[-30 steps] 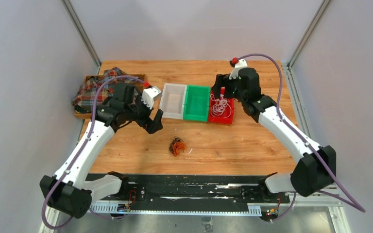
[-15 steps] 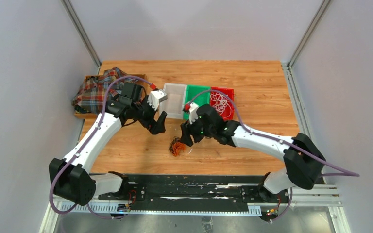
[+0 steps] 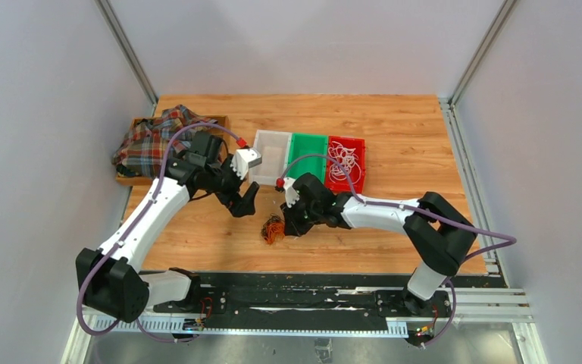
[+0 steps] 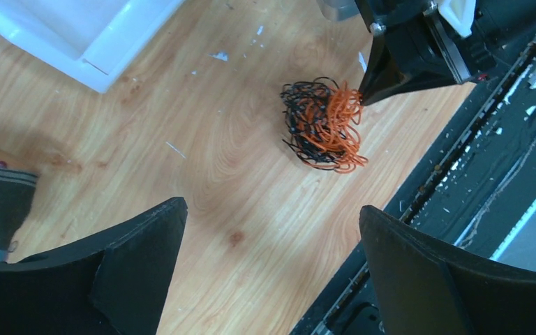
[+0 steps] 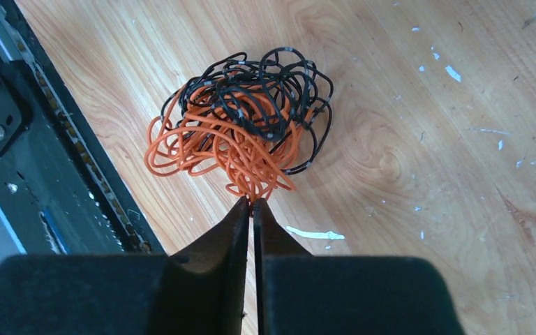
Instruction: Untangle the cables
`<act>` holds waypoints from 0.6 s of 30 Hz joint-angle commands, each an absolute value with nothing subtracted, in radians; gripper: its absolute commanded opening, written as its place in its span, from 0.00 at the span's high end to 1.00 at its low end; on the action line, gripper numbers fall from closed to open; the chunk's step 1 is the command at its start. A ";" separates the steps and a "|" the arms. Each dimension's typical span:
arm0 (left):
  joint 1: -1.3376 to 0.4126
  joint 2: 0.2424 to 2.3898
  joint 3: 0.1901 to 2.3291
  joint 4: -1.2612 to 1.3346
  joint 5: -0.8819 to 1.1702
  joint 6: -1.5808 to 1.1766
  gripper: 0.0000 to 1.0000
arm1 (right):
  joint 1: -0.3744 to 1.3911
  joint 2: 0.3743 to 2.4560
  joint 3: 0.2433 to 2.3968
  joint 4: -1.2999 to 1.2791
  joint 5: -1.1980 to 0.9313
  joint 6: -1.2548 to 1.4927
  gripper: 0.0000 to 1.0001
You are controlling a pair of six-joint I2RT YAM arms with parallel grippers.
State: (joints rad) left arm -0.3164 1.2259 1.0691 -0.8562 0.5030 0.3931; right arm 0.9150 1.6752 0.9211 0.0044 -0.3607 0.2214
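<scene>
A tangle of orange and black cables (image 3: 274, 228) lies on the wooden table near its front edge. The right wrist view has this tangle (image 5: 241, 118) just ahead of my right gripper (image 5: 253, 204), whose jaws are pressed together on an orange strand at the clump's near edge. From the left wrist camera the same tangle (image 4: 321, 125) appears with the right gripper's fingers (image 4: 384, 77) touching its side. My left gripper (image 4: 272, 206) hovers open to the left of the clump, apart from it. More white cables (image 3: 343, 161) lie in the red bin (image 3: 346, 139).
A white bin (image 3: 270, 157) and a green bin (image 3: 308, 155) stand in a row with the red one behind the tangle. A plaid cloth (image 3: 148, 140) fills a wooden tray at the far left. The black rail (image 3: 295, 292) runs along the near edge.
My right arm swung from the red bin down to the orange and black tangle, and its jaws closed on an orange strand. The left gripper shifted slightly and stayed open.
</scene>
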 commanded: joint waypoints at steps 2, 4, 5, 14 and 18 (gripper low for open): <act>-0.313 1.229 1.062 -0.875 0.570 0.403 0.00 | 0.913 1.624 0.962 0.016 -0.384 0.224 1.00; -0.313 1.236 1.070 -0.879 0.585 0.398 0.02 | 0.908 1.591 0.967 0.002 -0.390 0.227 0.99; -0.313 1.239 1.075 -0.883 0.594 0.396 0.02 | 0.905 1.577 0.968 0.000 -0.394 0.230 0.99; -0.349 1.272 1.075 -0.890 0.658 0.388 0.06 | 0.884 1.500 0.978 0.016 -0.462 0.285 0.99; -0.356 1.301 1.088 -0.894 0.679 0.418 0.08 | 0.870 1.477 0.985 0.035 -0.508 0.301 1.00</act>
